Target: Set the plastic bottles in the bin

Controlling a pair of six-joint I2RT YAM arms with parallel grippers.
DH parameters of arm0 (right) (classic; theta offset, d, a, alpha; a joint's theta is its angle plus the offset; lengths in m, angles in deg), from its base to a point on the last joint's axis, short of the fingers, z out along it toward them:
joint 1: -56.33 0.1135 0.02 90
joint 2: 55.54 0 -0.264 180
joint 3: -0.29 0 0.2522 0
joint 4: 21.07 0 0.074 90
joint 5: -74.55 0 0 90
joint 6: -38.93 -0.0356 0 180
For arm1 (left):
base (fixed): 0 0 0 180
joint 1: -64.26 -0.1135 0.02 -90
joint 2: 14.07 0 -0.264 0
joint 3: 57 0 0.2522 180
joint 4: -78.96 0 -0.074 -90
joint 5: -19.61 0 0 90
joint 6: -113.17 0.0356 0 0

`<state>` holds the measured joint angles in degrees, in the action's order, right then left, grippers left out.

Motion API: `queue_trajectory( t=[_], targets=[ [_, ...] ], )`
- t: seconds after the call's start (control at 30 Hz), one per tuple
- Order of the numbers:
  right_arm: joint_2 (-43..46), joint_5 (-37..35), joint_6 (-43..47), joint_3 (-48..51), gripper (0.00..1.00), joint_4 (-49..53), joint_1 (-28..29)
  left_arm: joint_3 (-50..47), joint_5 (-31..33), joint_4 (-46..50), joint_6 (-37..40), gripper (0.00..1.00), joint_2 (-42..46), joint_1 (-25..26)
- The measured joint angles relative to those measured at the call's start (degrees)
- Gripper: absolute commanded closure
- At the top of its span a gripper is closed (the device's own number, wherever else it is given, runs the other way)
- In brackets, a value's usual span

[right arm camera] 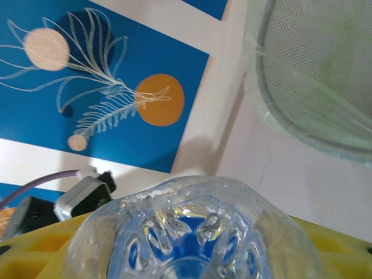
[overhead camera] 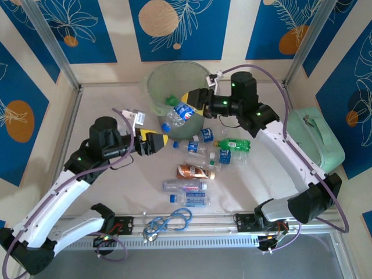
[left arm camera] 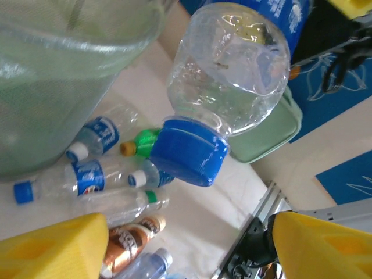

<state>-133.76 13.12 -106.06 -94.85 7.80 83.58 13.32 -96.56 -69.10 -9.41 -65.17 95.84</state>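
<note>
Top view: right gripper pinches blue-capped bottle, cap down, beside bin at its 5 o'clock. Left gripper spread, empty, at bottle's 8 o'clock. Right wrist view adds bottle's base between yellow pads. Left wrist view adds loose bottles below.

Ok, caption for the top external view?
Right tool holds a blue-labelled bottle beside the bin; left tool open nearby.
</note>
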Motion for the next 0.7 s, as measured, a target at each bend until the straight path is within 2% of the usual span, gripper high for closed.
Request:
queue_trajectory(
  t=[0.17, 0.33, 0.6, 0.7],
  targets=[
    [0.8, 5.3, -4.0, 2.5, 0.49, -5.3, -2.3, -2.9, -7.5, -10.7, -6.9, 0.49, -0.9, -2.3],
    [1.2, 8.2, -7.1, 3.9, 0.49, -8.8, -2.6, -3.0, -12.5, -17.9, -10.8, 0.52, -3.0, -2.3],
    [1.2, 10.4, -10.8, 5.1, 0.49, -13.9, -2.6, -3.8, -14.3, -23.2, -13.6, 0.59, -3.9, -2.3],
    [1.2, 10.6, -11.6, 5.2, 0.49, -14.9, -2.4, -4.5, -14.7, -26.1, -14.9, 0.67, -4.5, -2.3]
  ],
)
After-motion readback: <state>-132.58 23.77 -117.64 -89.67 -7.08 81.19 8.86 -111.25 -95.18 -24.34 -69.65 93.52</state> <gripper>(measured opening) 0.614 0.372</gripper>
